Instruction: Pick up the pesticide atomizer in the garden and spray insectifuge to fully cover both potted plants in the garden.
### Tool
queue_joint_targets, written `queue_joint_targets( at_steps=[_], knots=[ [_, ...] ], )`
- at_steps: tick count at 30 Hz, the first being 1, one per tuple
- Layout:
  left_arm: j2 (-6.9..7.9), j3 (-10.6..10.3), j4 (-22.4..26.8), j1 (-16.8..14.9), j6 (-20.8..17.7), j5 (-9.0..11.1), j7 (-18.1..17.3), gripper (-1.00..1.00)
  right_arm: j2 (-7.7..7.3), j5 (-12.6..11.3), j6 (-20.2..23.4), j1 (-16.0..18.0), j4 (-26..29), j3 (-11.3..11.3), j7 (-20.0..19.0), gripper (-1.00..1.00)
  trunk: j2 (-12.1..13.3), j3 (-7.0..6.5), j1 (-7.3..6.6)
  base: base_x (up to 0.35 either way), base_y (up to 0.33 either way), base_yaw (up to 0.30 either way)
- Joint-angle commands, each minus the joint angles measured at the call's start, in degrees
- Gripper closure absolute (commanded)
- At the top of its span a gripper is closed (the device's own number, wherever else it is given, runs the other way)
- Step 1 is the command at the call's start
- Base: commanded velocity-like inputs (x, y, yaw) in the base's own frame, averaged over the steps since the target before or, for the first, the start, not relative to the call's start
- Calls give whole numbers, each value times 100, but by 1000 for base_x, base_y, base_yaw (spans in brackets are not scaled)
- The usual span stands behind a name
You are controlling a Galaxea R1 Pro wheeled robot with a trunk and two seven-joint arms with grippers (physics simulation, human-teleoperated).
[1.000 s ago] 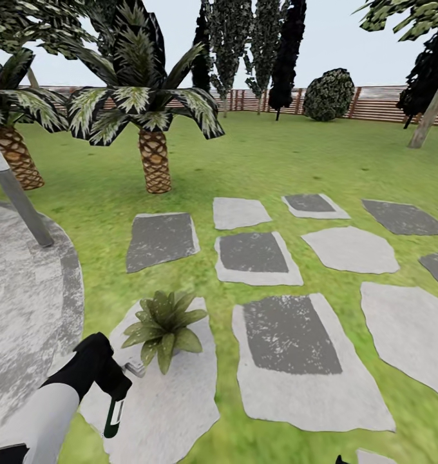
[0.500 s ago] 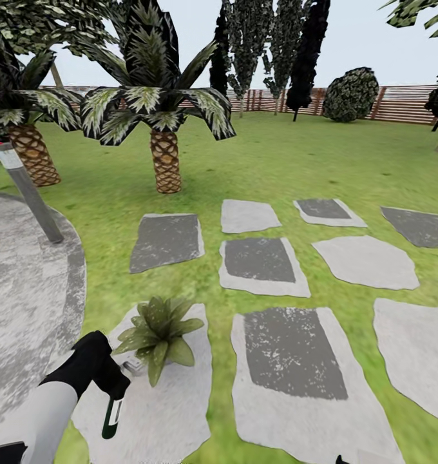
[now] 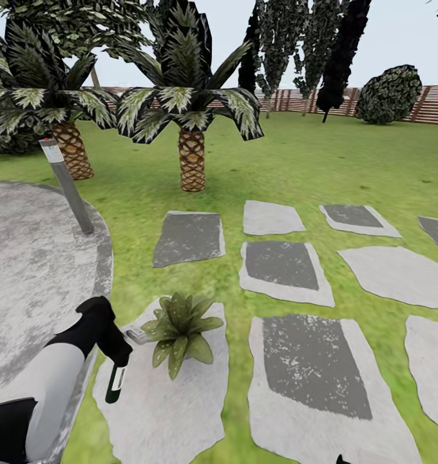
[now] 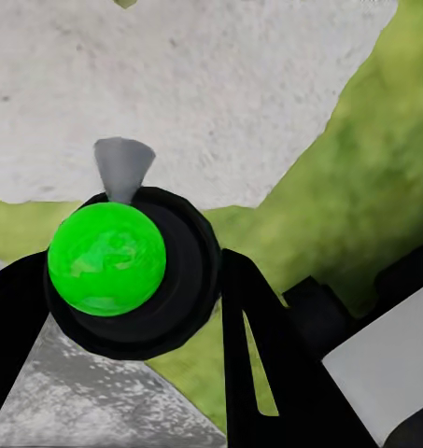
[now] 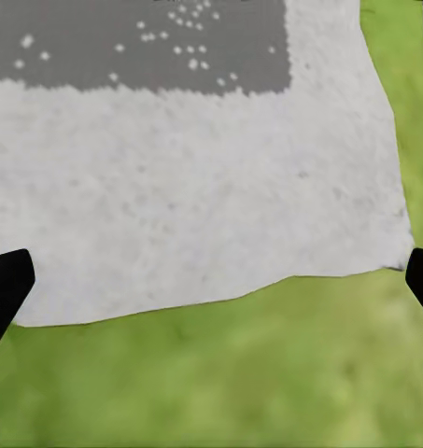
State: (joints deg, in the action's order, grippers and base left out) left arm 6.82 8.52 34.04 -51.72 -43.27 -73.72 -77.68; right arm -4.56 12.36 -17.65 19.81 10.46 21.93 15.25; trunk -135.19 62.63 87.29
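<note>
Whole view swung since a second ago: palms, stepping stones slid rightward across head view, so my head turned, things did not. My left gripper [image 3: 113, 348] stayed clenched round pesticide atomizer [image 3: 116, 383], bottle hanging downward, grey nozzle [image 3: 136, 335] pointed at potted plant [image 3: 178, 325] just beside it. Plant sat on pale stepping stone [image 3: 161, 412] by round patio [image 3: 32, 270]. Bollard lamp [image 3: 66, 183] stood at patio edge. My right gripper [image 5: 211, 280] hung released over stone and lawn [image 5: 220, 392].
</note>
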Motion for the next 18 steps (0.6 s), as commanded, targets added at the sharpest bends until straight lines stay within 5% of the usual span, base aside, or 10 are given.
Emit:
queue_joint_targets(
  at_steps=[1,18],
  knots=[
    [-10,27,6,-4,-59,-54,-54,100,-3,62,-16,5,-9,40,13,-100,-2,5,-1,0,0,12],
    [-5,26,6,-7,-60,-115,-52,100,-18,64,-10,5,-8,31,13,-100,-2,5,-1,155,-184,34]
  ],
)
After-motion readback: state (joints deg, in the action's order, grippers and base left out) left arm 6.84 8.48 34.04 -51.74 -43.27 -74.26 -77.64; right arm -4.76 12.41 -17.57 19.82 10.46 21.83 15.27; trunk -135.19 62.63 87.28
